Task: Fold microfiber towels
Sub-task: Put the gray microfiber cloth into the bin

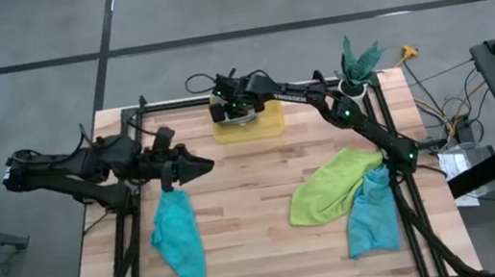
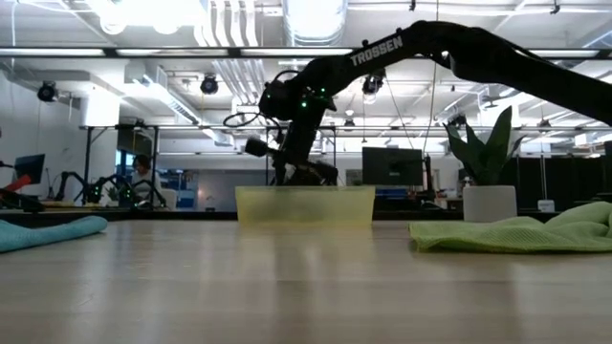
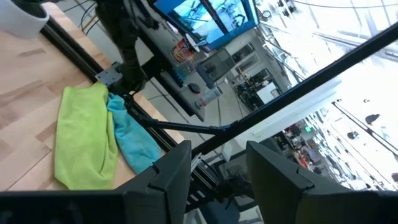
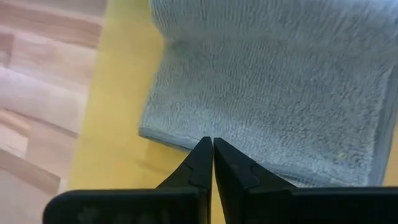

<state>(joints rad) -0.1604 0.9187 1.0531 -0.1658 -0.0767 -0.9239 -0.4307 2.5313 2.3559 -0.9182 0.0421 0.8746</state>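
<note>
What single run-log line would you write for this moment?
left pincer: open, empty, above teal towel | right pincer: shut, over grey towel in yellow bin | lime green towel: unfolded

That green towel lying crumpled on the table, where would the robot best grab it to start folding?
Probably at the green towel's pointed end nearest the table's middle, coming straight down from above. It lies rumpled on the table, with raised folds. That end is bare; the other end touches the teal towel by the right arm's base. The shut right hand hangs nearer than the open left hand.
</note>
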